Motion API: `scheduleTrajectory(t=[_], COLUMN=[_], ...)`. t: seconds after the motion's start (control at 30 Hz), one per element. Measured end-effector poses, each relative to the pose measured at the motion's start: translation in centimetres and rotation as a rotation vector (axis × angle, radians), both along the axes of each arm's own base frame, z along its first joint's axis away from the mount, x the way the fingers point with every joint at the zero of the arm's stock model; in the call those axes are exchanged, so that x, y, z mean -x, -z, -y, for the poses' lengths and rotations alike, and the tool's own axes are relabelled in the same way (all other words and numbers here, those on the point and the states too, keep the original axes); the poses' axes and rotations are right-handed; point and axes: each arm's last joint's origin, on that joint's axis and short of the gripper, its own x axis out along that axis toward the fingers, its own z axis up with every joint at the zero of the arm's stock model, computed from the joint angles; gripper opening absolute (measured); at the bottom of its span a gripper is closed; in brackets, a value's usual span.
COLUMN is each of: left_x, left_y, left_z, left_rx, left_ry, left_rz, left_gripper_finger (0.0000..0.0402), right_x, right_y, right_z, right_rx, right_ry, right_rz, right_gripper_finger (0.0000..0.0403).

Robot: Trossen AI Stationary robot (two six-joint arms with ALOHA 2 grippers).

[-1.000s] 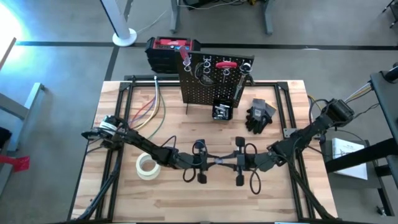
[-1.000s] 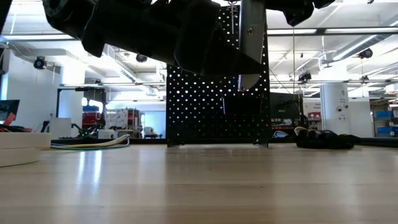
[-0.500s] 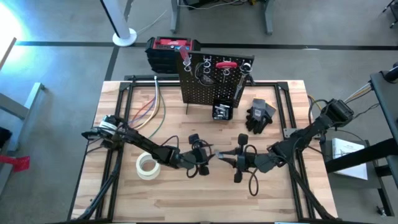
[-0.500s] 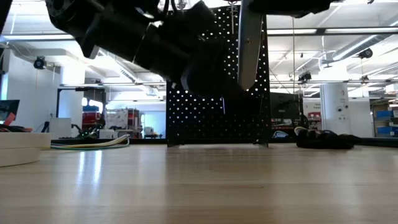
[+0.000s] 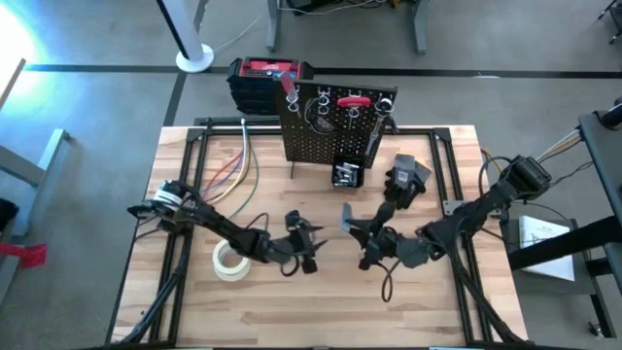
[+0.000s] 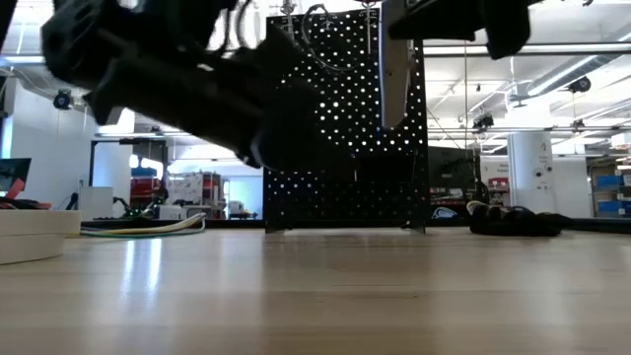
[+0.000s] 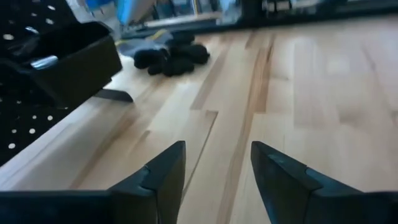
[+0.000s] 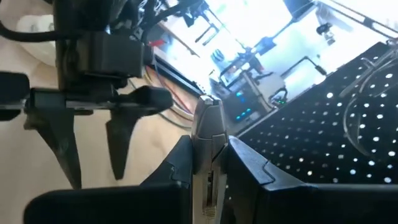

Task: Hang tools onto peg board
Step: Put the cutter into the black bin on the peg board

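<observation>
Near the bench's middle, slightly toward the front edge, I have both claws above the wood, facing each other with a gap between. My left claw (image 5: pixel 309 245) is open with nothing between its fingers (image 7: pixel 163 174); bare wood shows through the gap. My right claw (image 5: pixel 355 230) is clamped on a flat grey metal tool (image 8: pixel 207 140), which stands up between its fingers (image 8: pixel 249 163); from overhead the tool's (image 5: pixel 345 217) free end points toward the back edge. In the low view the same tool (image 6: pixel 395 74) hangs as a pale strip in front of the board.

At the back edge, around its middle, the black peg board (image 5: pixel 326 122) stands upright, with ring hooks (image 5: pixel 320 105) along its top, a red-handled tool (image 5: pixel 353 100) already hung, and a small black bin (image 5: pixel 347 173) at its foot holding small silvery bits, too small to sort. Behind the board, off the bench, sits a red-and-black box (image 5: pixel 264 78). Black gloves (image 5: pixel 406 180) lie near the back right corner, just beside the bin. A whitish tape roll (image 5: pixel 231 260) sits toward the front left, close to the left arm. Coloured cables (image 5: pixel 233 175) lie toward the back left.
</observation>
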Motion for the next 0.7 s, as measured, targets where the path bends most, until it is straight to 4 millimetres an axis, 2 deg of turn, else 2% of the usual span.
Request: scheduleTrajectory(t=[0.13, 0.4, 0.57, 0.7], left_x=[1.9, 5.3, 6.3, 6.5], left_y=[0.6, 1.2, 1.1, 1.1], left_z=[-0.6, -1.6, -1.9, -2.0], left_rx=[0.046, 0.136, 0.150, 0.152], left_ry=[-0.002, 0.002, 0.004, 0.005], left_rz=[0.108, 0.252, 0.275, 0.282], left_gripper_finger=[0.0157, 0.0153, 0.0153, 0.0153], right_x=[-0.4, -1.8, -2.7, -3.0], right_y=[-0.3, -0.5, -1.3, -0.4], right_z=[0.8, 3.8, 6.3, 8.8], right_rx=[0.025, 0.043, 0.059, 0.000], right_ry=[0.012, 0.027, 0.063, 0.078], right_rz=[0.008, 0.003, 0.055, 0.064], right_gripper_finger=[0.0044, 0.0044, 0.0044, 0.0044])
